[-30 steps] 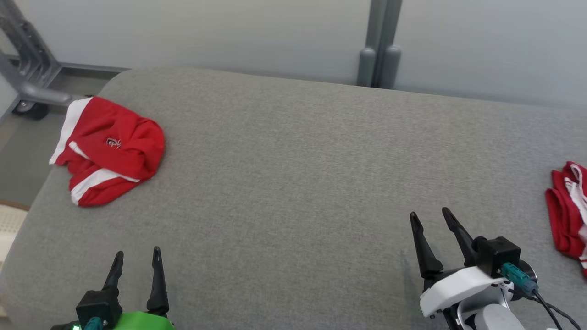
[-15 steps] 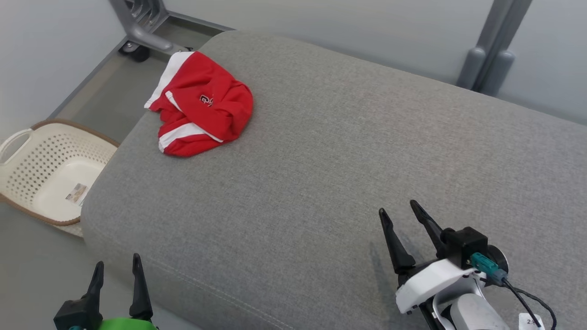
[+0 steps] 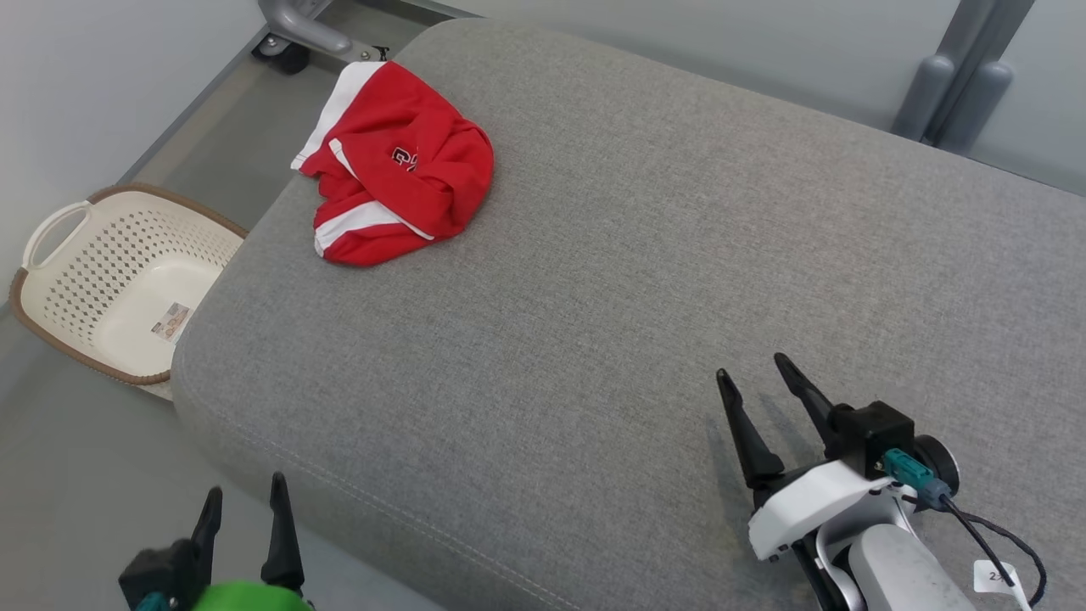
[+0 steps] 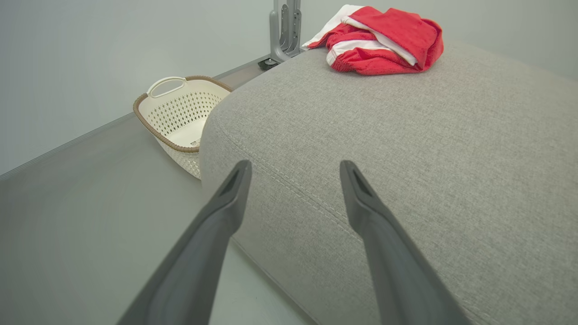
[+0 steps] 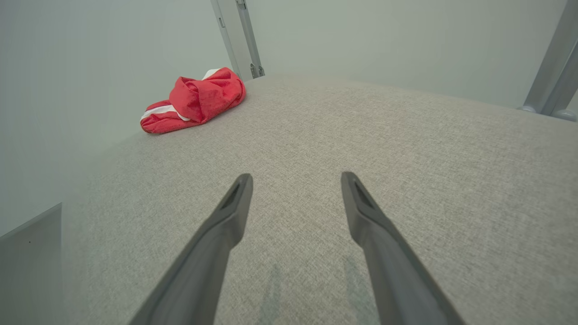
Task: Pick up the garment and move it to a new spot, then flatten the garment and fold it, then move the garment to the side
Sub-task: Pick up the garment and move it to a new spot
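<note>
Viewpoint: head camera has been swung toward the robot's left over the last second; the whole picture is shifted, so no move of the things themselves is recorded
Garment: red garment [image 3: 399, 174] with white trim, crumpled in a heap at the far left corner of the grey cushion [image 3: 594, 297]; bunching is unchanged from the earlier pictures, and it is touched by nothing
Basket: cream perforated basket [image 3: 102, 271] has been brought into frame by the turn; it stands on the floor just beside the cushion's left end and is empty save for a label
Left gripper: left gripper [image 3: 244, 488] is seen with fingers spread apart and nothing between them; it is placed off the cushion's near edge, over the floor, well apart from the garment
Right gripper: right gripper [image 3: 750, 366] is likewise spread and empty, held low over bare cushion, well apart from the garment
Meaning for task: the turn is judged to be a lining-up on the garment; pick-up is not yet begun, so moving, flattening, folding and setting aside are all left
Next move: a long reach to the far left corner is judged to be needed
</note>
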Motion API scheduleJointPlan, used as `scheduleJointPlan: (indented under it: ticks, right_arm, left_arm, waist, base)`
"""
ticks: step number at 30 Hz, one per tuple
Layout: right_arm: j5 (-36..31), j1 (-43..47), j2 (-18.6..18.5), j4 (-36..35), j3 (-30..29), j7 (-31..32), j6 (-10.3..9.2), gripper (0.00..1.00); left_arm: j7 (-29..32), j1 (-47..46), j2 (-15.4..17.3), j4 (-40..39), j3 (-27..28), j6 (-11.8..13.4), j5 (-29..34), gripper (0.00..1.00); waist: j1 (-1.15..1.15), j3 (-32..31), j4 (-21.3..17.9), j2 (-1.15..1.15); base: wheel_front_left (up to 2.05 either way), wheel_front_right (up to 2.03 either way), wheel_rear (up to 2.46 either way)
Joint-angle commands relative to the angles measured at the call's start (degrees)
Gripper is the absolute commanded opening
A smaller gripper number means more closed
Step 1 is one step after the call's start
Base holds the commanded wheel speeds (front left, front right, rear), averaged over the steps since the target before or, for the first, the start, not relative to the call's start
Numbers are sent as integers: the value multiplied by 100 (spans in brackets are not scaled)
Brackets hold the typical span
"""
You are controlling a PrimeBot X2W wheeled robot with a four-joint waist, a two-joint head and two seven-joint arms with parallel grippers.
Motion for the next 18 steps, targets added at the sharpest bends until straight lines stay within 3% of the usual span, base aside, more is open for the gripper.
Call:
scheduleJointPlan:
  ticks: [1,8,18]
  right_arm:
    - [-64,74,-52,-50,-75,1,-10,100]
    - [-314,-17,-249,-350,-296,1,-10,100]
    - [-615,-576,-503,-946,-455,1,-10,100]
  left_arm:
    - [3,-298,11,82,-16,-65,-24,100]
    - [2,-1718,264,792,-27,-256,-134,100]
    - [2,-3727,1277,1500,-863,-262,-1047,100]
  waist:
    - [0,94,-22,0]
    - [0,666,-418,0]
    - [0,1828,-1291,0]
  base:
    - [0,0,0]
    - [0,0,0]
    - [0,0,0]
